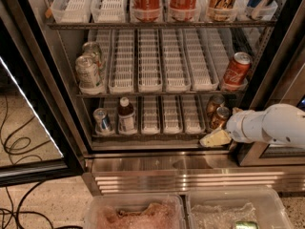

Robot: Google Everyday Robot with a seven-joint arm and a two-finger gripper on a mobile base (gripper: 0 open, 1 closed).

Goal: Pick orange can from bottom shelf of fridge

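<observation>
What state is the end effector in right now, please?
End effector: open; it sits at the right front edge of the bottom shelf, just below the nearer orange can.

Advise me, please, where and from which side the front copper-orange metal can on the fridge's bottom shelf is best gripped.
Probably its round side wall at mid-height, from the open front: the front copper-orange metal can stands upright, with its twin can close behind. The gripper hangs just below, in front.
</observation>
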